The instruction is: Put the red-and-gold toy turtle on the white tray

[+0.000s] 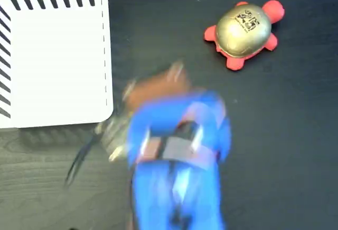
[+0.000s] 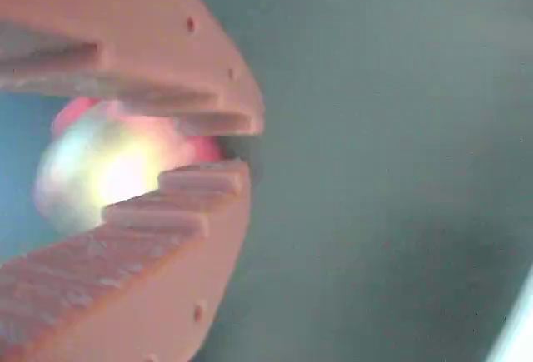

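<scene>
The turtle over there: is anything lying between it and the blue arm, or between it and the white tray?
Nothing visible blocks either path. The red-and-gold toy turtle sits alone on the dark table, with bare surface between it and the blurred end effector. Bare table also separates it from the white tray.

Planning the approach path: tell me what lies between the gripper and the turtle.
Nothing: in the fixed view only bare dark table separates the blurred gripper from the red-and-gold toy turtle.

Fixed view is evenly lit but my arm [image 1: 174,150] is motion-smeared; turtle [image 1: 244,28] shell has glare (wrist view soft, turtle [image 2: 108,171] blown out).
</scene>
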### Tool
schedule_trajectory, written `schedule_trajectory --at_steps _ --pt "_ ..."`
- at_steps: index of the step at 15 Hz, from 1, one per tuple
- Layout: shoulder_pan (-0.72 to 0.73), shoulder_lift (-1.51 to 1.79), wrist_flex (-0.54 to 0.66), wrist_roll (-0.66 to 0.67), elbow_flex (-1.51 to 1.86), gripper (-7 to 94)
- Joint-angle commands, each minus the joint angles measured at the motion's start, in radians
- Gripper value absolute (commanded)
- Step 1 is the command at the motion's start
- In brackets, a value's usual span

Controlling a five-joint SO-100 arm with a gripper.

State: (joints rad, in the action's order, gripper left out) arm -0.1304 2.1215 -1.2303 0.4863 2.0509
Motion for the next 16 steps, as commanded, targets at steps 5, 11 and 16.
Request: schedule_trajectory --at_steps 5,11,16 --pt "-0.150 -0.558 -0.155 0.250 -0.735 0" --pt "-0.241 -0.927 -0.253 0.350 -1.123 0" --pt "-0.285 -0.985 -0.321 0.460 -1.189 0"
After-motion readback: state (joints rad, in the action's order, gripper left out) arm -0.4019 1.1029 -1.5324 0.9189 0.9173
